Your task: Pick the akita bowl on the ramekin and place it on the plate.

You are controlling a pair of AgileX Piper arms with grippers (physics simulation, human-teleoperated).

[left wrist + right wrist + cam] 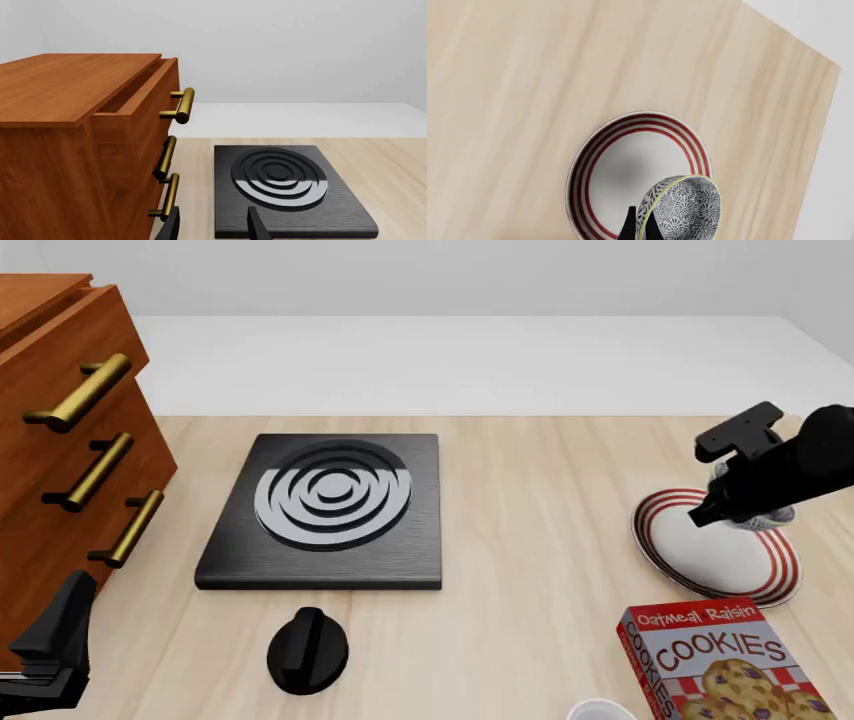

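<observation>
- We see the akita bowl (684, 209) pinched at its rim by the right gripper (637, 226), tilted on edge over the plate (627, 165), whose red-ringed rim shows around it; whether the bowl touches the plate we cannot tell
- In the front view the bowl (755, 522) is mostly hidden behind the right gripper (707, 512), which hangs above the plate (715, 558)
- The ramekin (598, 709) peeks in at the table's near edge, nearer the camera than the plate and just left of the cookie box (721, 660)
- The cookie box stands just on the near side of the plate
- The black stove burner (324, 510) lies well left of the plate, with its black knob (307, 648) on the near side
- The wooden drawer cabinet (60, 430) stands farther left of the plate, beyond the burner, its top drawer (143, 95) slightly out
- The left gripper (212, 225), far from the plate beside the cabinet, has its fingers spread with nothing between them
</observation>
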